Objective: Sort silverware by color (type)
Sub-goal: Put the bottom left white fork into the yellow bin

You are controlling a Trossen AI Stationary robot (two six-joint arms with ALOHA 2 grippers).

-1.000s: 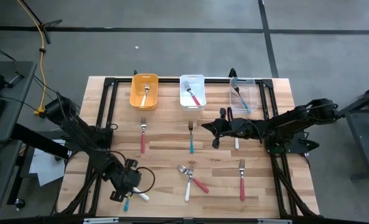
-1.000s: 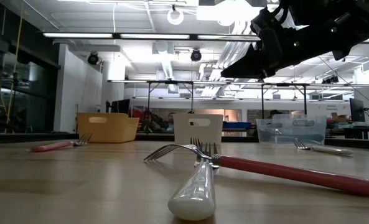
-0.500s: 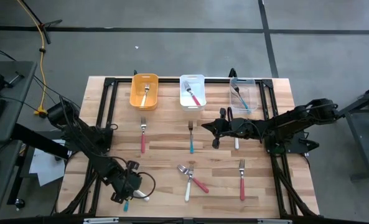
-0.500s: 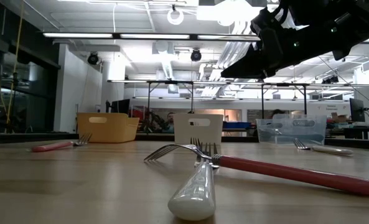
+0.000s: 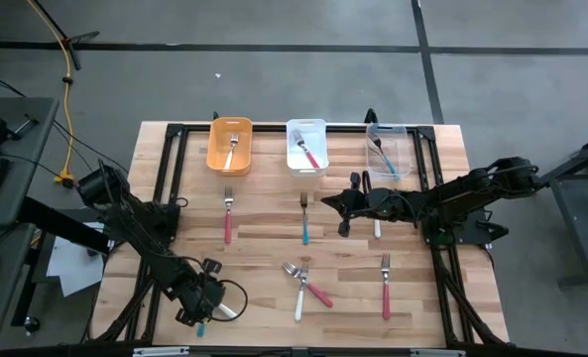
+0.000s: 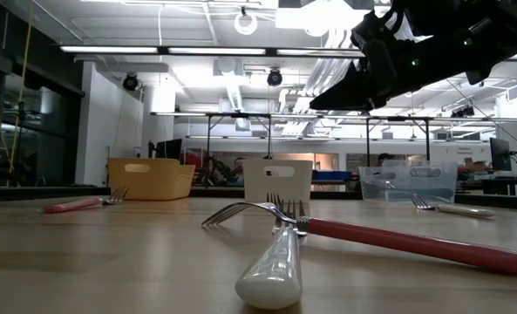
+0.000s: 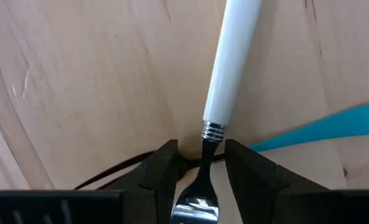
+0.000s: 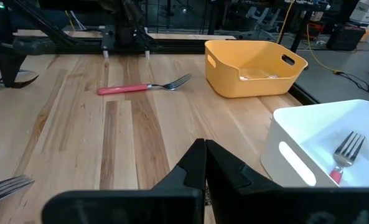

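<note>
Left gripper [image 7: 200, 180], bottom left of high view, fingers around white-handled metal fork [image 7: 224, 93], not tight yet. Right gripper [image 5: 345, 203] closed, mid-table.

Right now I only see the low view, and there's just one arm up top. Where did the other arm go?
Observer: The left gripper is low over the table, at the lower-left corner in the high view, outside your picture.
Operator: Is it grabbing something?
Observer: Its jaws stand open on either side of the neck of a white-handled fork, which lies across another utensil.
Operator: Is anything else near it?
Observer: A teal-handled fork lies crossed underneath that white one.
</note>
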